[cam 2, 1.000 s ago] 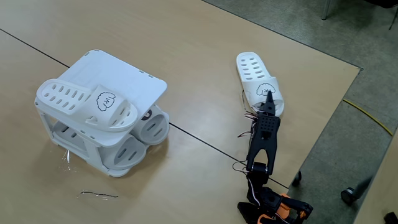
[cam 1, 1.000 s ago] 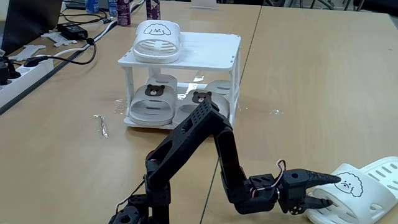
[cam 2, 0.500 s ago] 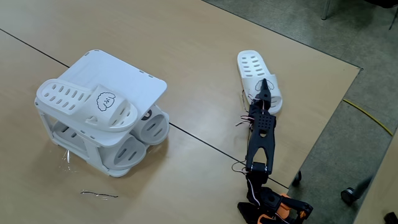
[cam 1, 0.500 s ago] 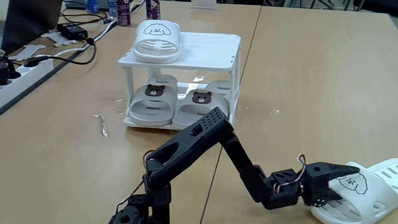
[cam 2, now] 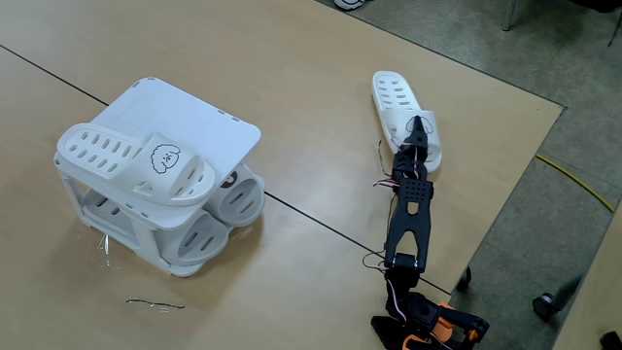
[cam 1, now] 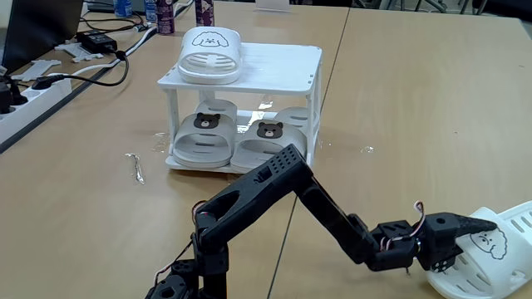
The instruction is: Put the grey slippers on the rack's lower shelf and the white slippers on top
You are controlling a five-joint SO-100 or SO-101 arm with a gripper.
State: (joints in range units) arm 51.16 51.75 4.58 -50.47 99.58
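Observation:
The white rack [cam 1: 246, 76] [cam 2: 199, 117] stands on the table. Both grey slippers [cam 1: 202, 136] [cam 1: 264, 141] [cam 2: 238, 200] lie side by side on its lower shelf [cam 1: 179, 162]. One white slipper [cam 1: 209, 53] [cam 2: 136, 160] rests on the top [cam 1: 283, 62]. The other white slipper [cam 1: 505, 253] [cam 2: 397, 102] lies near the table's right edge. My gripper [cam 1: 475, 238] [cam 2: 420, 132] reaches far out and is shut on its puppy-face strap, one finger over the strap and one inside.
A power strip and cables [cam 1: 37, 83] lie at the left in a fixed view, with bottles [cam 1: 165, 12] behind. A small bent wire [cam 1: 137, 169] [cam 2: 155, 304] lies in front of the rack. The table edge [cam 2: 505, 194] runs close beside the held slipper.
My arm has stretched out further, and the white slipper has shifted only a little. The jaws have closed in around its strap.

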